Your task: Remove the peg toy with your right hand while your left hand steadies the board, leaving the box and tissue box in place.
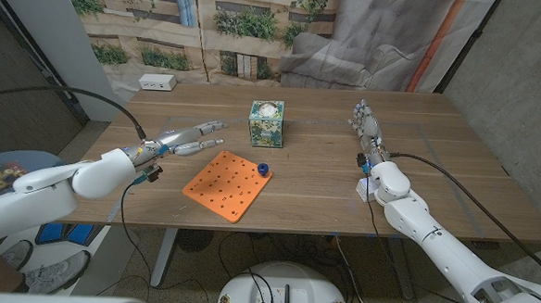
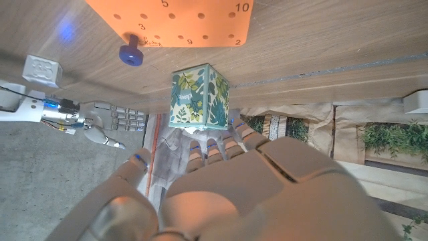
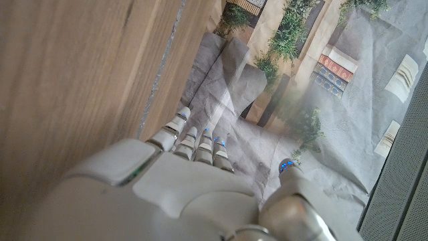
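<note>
OK, approach step: both hands empty w/ fingers apart, L hand (image 1: pixel 186 138) beside orange board (image 1: pixel 224 183), blue peg (image 1: pixel 262 168) at its far corner; next I bring L hand over the board.

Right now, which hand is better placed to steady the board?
Left. The left hand hovers open just beside the orange board, on its own side. The right hand is far across the table, past the tissue box; it would likely have to cross the blue peg.
</note>
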Robot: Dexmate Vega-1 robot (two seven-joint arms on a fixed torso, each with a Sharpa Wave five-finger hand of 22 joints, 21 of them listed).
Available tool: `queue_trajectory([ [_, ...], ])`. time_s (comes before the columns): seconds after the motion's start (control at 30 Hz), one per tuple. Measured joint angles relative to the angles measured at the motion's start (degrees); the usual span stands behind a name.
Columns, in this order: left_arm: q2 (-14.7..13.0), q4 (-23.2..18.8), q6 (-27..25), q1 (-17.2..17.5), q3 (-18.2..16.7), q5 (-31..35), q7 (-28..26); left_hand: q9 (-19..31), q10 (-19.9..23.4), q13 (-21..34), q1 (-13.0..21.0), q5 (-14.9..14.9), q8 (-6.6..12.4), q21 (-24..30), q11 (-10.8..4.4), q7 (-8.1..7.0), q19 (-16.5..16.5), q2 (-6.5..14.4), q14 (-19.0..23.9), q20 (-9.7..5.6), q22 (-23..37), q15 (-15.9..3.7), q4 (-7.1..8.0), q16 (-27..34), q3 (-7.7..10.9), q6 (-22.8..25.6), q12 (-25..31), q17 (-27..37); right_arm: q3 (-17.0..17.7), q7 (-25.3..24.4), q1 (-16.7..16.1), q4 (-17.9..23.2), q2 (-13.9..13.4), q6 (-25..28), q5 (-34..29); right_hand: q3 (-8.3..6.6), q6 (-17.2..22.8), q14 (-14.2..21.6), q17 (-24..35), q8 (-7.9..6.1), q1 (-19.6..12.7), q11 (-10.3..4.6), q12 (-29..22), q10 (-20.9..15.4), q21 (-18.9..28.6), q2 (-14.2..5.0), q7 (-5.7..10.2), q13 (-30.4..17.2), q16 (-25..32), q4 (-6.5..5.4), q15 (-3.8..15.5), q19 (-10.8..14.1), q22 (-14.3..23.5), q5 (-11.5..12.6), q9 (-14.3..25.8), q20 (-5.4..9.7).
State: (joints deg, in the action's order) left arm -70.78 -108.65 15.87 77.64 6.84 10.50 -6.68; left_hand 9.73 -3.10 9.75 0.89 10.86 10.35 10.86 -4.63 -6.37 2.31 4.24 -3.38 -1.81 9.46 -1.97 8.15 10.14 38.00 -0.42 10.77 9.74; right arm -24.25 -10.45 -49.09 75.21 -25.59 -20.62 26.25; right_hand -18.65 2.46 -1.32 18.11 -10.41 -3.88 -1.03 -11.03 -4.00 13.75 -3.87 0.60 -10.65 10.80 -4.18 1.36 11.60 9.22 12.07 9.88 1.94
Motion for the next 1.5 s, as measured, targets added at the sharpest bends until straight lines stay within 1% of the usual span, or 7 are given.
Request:
queue_trajectory([
  [0.33, -0.1, -0.7, 0.8, 4.0, -1.7, 6.4, -1.5, 0.0, 0.4, -0.2, 0.0, 0.0, 0.00, 0.0, -0.19, 0.65, 0.0, 0.0, 0.2, 0.00, 0.0, 0.22, 0.19, 0.0, -0.21, 0.6, 0.0, 0.0, 0.3, -0.3, -1.3, 1.4, -0.6, -0.4, -0.2, -0.24, 0.0, -0.3, 0.0, 0.00, 0.0, 0.00, 0.0, 0.0, -0.4, 0.00, 0.00, 0.0, 0.0, 0.24, 0.30, 0.0, 0.0, 0.0, 0.0, 0.00],
  [0.77, 0.1, -0.5, 2.0, 7.6, -2.2, 11.1, -0.9, 0.0, -1.4, 0.0, 0.0, 0.0, -0.40, -0.7, -0.10, 1.99, -3.8, 0.0, -1.7, -0.11, 0.3, 0.01, 0.84, -0.2, -0.55, -2.0, -0.6, 0.0, 0.6, -0.6, -2.8, 3.9, -1.5, 0.0, -0.4, -0.24, 0.0, -0.3, -0.5, 0.00, 0.0, 0.00, 0.0, 0.0, -1.1, 0.00, 0.00, 0.0, 0.0, 0.24, 0.29, 0.0, 0.0, 0.0, 0.0, 0.00],
  [0.83, 0.2, -0.5, 2.0, 7.9, -2.0, 11.6, -0.8, 0.0, -1.6, 0.0, -0.2, 0.0, -0.39, -0.9, -0.30, 2.37, -4.2, -0.2, -2.0, -0.11, 0.3, -0.10, 1.02, -0.2, -0.74, -2.4, -0.6, 0.0, 0.6, -0.6, -3.0, 4.1, -1.6, 0.2, -0.4, -0.24, 0.0, -0.3, -0.6, 0.00, 0.0, 0.00, 0.0, 0.0, -1.1, 0.00, 0.00, 0.0, 0.0, 0.24, 0.29, 0.0, 0.0, 0.0, 0.0, 0.00],
  [1.03, 0.1, -0.5, 1.9, 8.8, -1.6, 13.0, -0.1, -0.1, -3.1, 0.0, -1.0, 0.0, -0.39, -1.1, 0.22, 2.69, -7.3, -0.4, -3.4, -0.16, 0.3, -0.09, 2.18, -0.2, -1.94, -3.7, -0.6, 0.1, 0.7, -0.7, -3.5, 5.0, -2.0, 0.5, -0.4, -0.24, 0.0, -0.3, -0.6, 0.00, 0.0, 0.00, 0.0, 0.0, -1.1, 0.00, 0.00, 0.0, 0.0, 0.23, 0.29, 0.0, 0.0, 0.0, 0.0, 0.00],
  [1.13, -0.1, -0.8, 1.5, 9.2, -1.5, 13.6, 0.3, -0.1, -3.6, 0.0, -1.0, 0.0, -0.39, -1.1, 0.32, 2.69, -8.6, -0.4, -3.7, -0.22, 0.3, 0.17, 2.27, -0.2, -2.50, -3.9, -0.6, 0.3, 0.7, -0.8, -3.7, 5.4, -2.1, 0.7, -0.4, -0.24, 0.0, -0.3, -0.6, 0.00, 0.0, 0.00, 0.0, 0.0, -1.1, 0.00, 0.00, 0.0, 0.0, 0.23, 0.29, 0.0, 0.0, 0.0, 0.0, 0.00],
  [1.23, -0.4, -1.1, 0.8, 9.7, -1.5, 14.2, 0.7, -0.1, -3.7, -0.1, -1.1, 0.0, -0.39, -1.1, 0.22, 2.99, -9.4, -0.5, -4.0, -0.20, 0.3, -0.10, 2.28, -0.2, -2.84, -4.2, -0.6, 0.3, 0.8, -0.9, -3.9, 5.8, -2.2, 0.9, -0.4, -0.24, 0.0, -0.3, -0.8, 0.00, 0.0, 0.00, 0.0, 0.0, -1.1, 0.00, 0.00, 0.0, 0.0, 0.23, 0.29, 0.0, 0.0, 0.0, 0.0, 0.00],
  [1.5, -1.5, -2.0, -0.6, 10.3, -0.9, 15.2, 1.9, -0.1, -4.3, -0.2, -1.6, 0.0, -0.39, -1.1, 0.22, 2.68, -10.2, -0.4, -4.6, 0.00, 0.3, -0.09, 2.58, -0.2, -3.76, -4.5, -0.6, 0.3, 0.9, -0.9, -4.2, 5.9, -2.3, 0.9, -0.4, -0.24, 0.0, -0.3, -0.8, 0.00, 0.0, 0.00, 0.0, 0.0, -1.5, 0.00, 0.00, 0.0, 0.0, 0.23, 0.29, 0.0, 0.0, 0.0, 0.0, -0.01],
])
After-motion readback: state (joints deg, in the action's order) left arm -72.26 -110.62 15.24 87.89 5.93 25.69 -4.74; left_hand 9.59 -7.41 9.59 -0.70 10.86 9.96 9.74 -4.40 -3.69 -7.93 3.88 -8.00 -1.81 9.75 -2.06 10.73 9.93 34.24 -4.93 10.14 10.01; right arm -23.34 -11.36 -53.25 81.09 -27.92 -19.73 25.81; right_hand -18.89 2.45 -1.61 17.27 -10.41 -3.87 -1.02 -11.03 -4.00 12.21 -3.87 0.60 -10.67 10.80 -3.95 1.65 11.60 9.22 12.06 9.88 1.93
